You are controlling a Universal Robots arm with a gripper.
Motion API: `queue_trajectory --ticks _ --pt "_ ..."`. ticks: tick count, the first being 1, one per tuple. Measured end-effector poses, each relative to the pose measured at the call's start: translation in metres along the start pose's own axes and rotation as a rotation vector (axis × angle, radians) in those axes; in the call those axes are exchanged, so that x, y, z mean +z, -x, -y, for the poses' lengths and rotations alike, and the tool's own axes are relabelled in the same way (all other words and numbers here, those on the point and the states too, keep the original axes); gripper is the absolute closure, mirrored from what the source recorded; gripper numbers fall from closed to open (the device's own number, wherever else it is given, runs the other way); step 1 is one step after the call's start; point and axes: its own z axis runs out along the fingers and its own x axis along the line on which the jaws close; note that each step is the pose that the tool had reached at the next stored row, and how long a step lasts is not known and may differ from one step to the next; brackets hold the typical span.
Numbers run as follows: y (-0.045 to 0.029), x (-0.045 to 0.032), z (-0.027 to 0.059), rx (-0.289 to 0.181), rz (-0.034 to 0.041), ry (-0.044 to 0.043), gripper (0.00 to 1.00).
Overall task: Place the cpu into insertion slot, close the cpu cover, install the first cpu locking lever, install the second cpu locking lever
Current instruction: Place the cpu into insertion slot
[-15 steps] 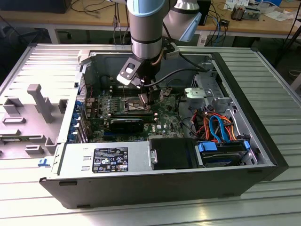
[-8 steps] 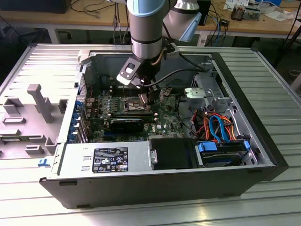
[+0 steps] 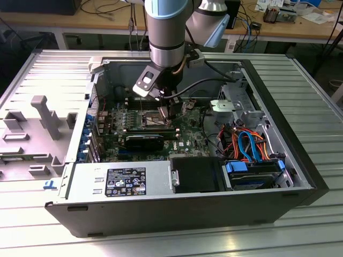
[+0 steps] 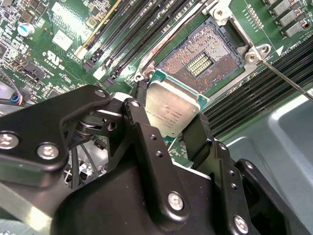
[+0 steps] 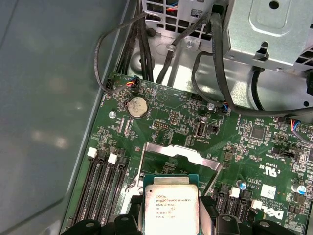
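Two black fingers of the end effector closed partway, clamped on opposite edges of the cpu in the second wrist view. Held silver top up, tilted a little, over the near corner of the insertion slot. Not seated: gold contact field of the slot bare beyond it. Poss. just clear of the slot's rim, though contact can't be ruled out from this angle. Thin metal locking lever angled out from a slot corner, crossing above the black memory slots.

Further on, in the first wrist view, cpu cover standing open as a silver frame behind the chip, w/ green motherboard seen through its window. Round coin cell past that, then black cables looping up to a grey metal drive cage.

From the exterior view, arm reaching straight down into the open pc case, approx. mid-board. Black boxy part just in front of the wrist, silver psu along the case's near wall, blue & orange wires toward the exterior view's right. Ribbed metal worktop under the case; grey plastic tray on it at the exterior view's left. Wooden desks w/ loose leads at the back.
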Motion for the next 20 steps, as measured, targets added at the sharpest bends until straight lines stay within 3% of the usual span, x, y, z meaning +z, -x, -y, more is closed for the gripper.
queue_trajectory --ticks 20 --pt "0.0 0.0023 0.0002 0.021 0.0017 0.0003 0.46"
